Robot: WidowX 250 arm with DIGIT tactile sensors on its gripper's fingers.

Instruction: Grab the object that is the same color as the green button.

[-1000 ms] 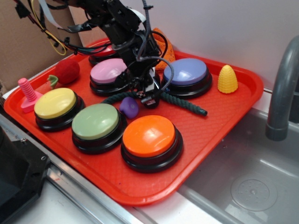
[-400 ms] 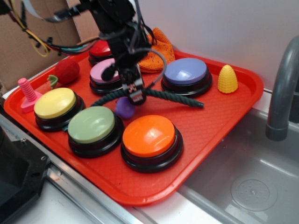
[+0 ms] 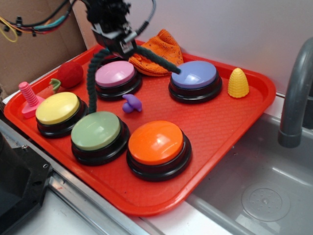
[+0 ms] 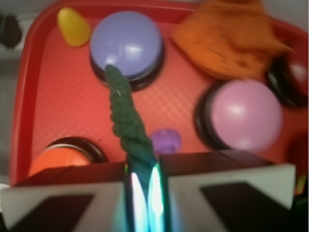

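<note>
The gripper [image 3: 119,43] is seen raised above the back of the red tray [image 3: 230,117], over the pink button [image 3: 115,74]. Its jaws are closed tight on the dark green rope [image 3: 91,83], gripped near the rope's middle; in the wrist view the rope [image 4: 126,123] is pinched in the narrow gap between the two pads.

The rope is lifted off the tray. One length hangs down on the left, ending near the yellow button [image 3: 57,108] and the green button [image 3: 96,130]. The other length slopes right, its tip over the edge of the blue-violet button [image 3: 195,74].

The green button sits at the tray's front, between the yellow button and the orange button [image 3: 156,142]. A small purple lump [image 3: 131,103] lies on the tray between the pink and orange buttons. An orange knitted cloth [image 3: 157,51] is bunched at the back, and a yellow corn-shaped toy [image 3: 238,82] stands at the right.
</note>
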